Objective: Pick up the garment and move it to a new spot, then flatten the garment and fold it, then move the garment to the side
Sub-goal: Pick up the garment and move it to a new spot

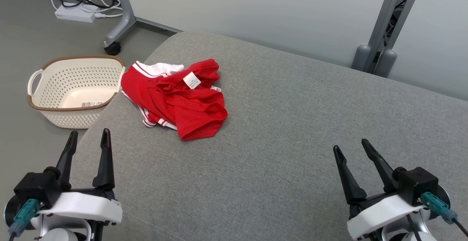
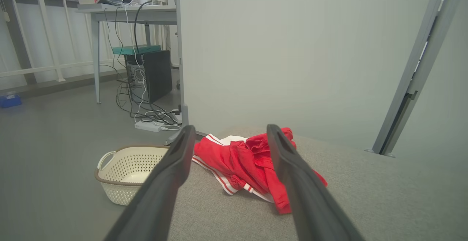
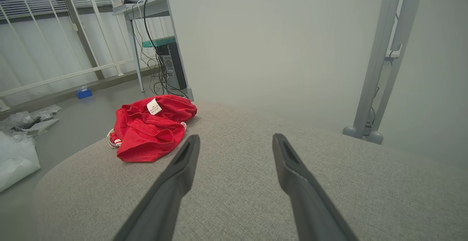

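Observation:
A red garment (image 1: 179, 98) with white stripes and a white tag lies crumpled near the far left edge of the grey padded surface (image 1: 292, 142). It also appears in the left wrist view as the garment (image 2: 248, 164) and in the right wrist view as the garment (image 3: 150, 131). My left gripper (image 1: 89, 136) stands open at the lower left, well short of the garment, with nothing between its fingers (image 2: 172, 168). At the lower right, my right gripper (image 1: 351, 146) is open too, empty, far from the cloth, its fingers (image 3: 182, 164) above bare fabric.
A cream perforated basket (image 1: 75, 89) with a brown rim stands on the floor just left of the surface, beside the garment. Behind it are a wheeled stand leg (image 1: 120, 25), a power strip and cables (image 1: 78, 12). A grey partition and metal posts (image 1: 380, 43) back the surface.

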You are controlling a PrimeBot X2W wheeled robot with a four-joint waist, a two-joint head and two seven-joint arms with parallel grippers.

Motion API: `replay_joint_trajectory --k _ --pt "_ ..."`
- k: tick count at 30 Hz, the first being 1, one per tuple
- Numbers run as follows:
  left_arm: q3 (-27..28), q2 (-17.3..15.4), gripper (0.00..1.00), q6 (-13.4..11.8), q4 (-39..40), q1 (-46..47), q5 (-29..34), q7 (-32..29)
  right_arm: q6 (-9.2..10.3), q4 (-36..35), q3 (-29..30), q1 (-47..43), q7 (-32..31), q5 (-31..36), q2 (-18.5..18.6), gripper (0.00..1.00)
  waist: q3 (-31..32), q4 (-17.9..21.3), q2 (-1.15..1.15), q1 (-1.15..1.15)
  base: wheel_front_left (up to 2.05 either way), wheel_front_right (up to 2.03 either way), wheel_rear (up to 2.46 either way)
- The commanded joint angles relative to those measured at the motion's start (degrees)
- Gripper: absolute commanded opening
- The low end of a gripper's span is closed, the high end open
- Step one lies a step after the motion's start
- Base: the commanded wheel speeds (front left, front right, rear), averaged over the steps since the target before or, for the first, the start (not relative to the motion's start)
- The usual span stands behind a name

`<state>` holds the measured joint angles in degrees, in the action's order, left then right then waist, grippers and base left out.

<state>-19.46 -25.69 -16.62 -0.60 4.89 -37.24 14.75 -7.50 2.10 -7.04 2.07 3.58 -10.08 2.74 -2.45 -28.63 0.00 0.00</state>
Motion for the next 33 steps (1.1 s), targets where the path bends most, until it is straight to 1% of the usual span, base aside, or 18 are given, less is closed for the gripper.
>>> replay_joint_trajectory --k 1,7,11,15,17,18,19,21,22,24,25,26,27,30,33 --pt "0.15 0.21 1.0 0.41 -0.17 -0.22 0.37 0.37 0.02 0.09 0.01 0.67 0.52 -0.15 0.35 1.0 0.05 -0.01 0.0 0.0 0.0 0.0 0.0" --pt "0.38 0.43 1.0 0.45 -0.18 0.64 0.4 0.4 0.02 0.31 -0.18 0.78 0.6 -0.35 0.34 1.0 0.13 -0.03 0.0 0.0 0.0 0.0 0.0" --pt "2.07 0.4 1.0 0.38 2.38 3.62 0.95 0.42 0.02 0.05 -0.2 1.14 0.48 -0.33 0.34 1.0 -0.27 0.29 0.0 0.0 0.0 0.0 0.0" --pt "4.37 -0.67 1.0 0.99 5.59 10.52 2.38 0.42 0.02 -0.61 -0.43 1.66 0.06 -0.16 0.35 1.0 -1.55 1.67 0.0 0.0 0.0 0.0 0.0" --pt "4.91 -1.91 1.0 1.55 5.58 15.05 3.16 -0.24 0.02 -0.81 -0.48 2.14 -0.19 0.12 0.36 1.0 -2.57 2.84 0.0 0.0 0.0 0.0 0.0" --pt "5.05 -2.01 1.0 2.17 4.92 17.54 2.83 -0.89 0.02 -0.94 -0.61 2.27 -0.38 0.23 0.35 1.0 -3.14 3.48 0.0 0.0 0.0 0.0 0.0" --pt "5.06 -2.85 1.0 2.72 3.49 19.89 3.06 -1.89 0.02 -1.2 -0.91 2.46 -0.58 0.49 0.34 1.0 -3.9 4.26 0.0 0.0 0.0 0.0 0.0" --pt "4.66 -2.87 1.0 4.6 -0.43 24.48 1.6 -4.06 0.02 -1.61 -1.37 2.88 -1.09 0.94 0.34 1.0 -5.44 5.83 0.0 0.0 0.0 0.0 0.0" --pt "4.12 -3.51 1.0 5.45 -3.26 26.59 1.88 -5.39 0.02 -1.86 -1.54 3.3 -1.18 1.33 0.37 1.0 -6.26 6.63 0.0 0.0 0.0 0.0 0.0" --pt "3.66 -3.0 1.0 7.6 -9.59 30.2 0.1 -7.5 0.02 -2.36 -1.87 4.04 -1.58 1.67 0.52 1.0 -8.04 8.36 0.0 0.0 0.0 0.0 0.0" --pt "3.39 -3.36 1.0 8.6 -13.39 31.64 -0.32 -8.69 0.02 -2.51 -2.27 4.42 -1.82 1.75 0.65 1.0 -9.04 9.34 0.0 0.0 0.0 0.0 0.0" --pt "2.97 -2.71 1.0 9.69 -16.97 32.92 -1.37 -9.59 0.02 -2.59 -2.29 4.78 -1.96 1.7 0.85 1.0 -9.88 10.08 0.0 0.0 0.0 0.0 0.0" --pt "2.97 -2.71 1.0 9.69 -16.97 32.92 -1.37 -9.59 0.02 -2.59 -2.29 4.78 -1.96 1.7 0.85 1.0 -9.88 10.08 0.0 0.0 0.0 0.0 0.0" --pt "2.08 -2.02 1.0 12.85 -27.4 35.82 -2.98 -11.91 0.02 -2.95 -3.29 5.86 -2.29 1.91 1.35 1.0 -12.54 12.5 0.0 0.0 0.0 0.0 0.0" --pt "1.03 -0.9 1.0 15.7 -36.82 38.0 -4.36 -14.19 0.02 -3.6 -3.63 6.75 -2.7 2.05 2.03 1.0 -15.06 14.05 0.0 0.0 0.0 0.0 0.0"
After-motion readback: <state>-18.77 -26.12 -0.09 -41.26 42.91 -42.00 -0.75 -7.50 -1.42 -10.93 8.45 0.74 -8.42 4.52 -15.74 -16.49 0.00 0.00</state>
